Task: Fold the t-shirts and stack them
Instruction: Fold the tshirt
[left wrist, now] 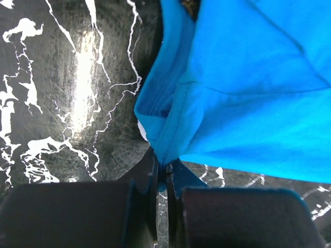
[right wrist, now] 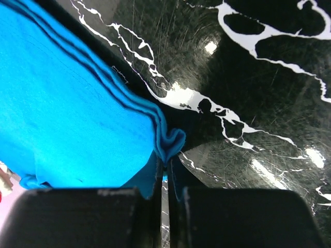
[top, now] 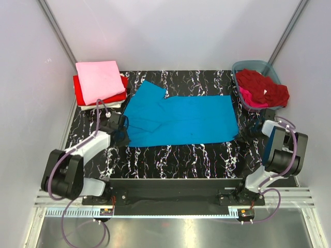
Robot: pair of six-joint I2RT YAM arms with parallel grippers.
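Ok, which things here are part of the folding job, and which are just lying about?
In the job: turquoise t-shirt, pinched by left fingers and right fingers; folded stack of pink, red, white; dark red shirt and magenta shirt, unfolded.
Just about: plastic tub holding those two; marbled table.

- One turquoise t-shirt (top: 181, 120).
- Stacked, apparently three: pink t-shirt (top: 100, 80), red t-shirt (top: 79, 90), white t-shirt (top: 111, 105).
- One plastic tub (top: 248, 64), two visible inside: dark red t-shirt (top: 261, 84), magenta t-shirt (top: 248, 96).
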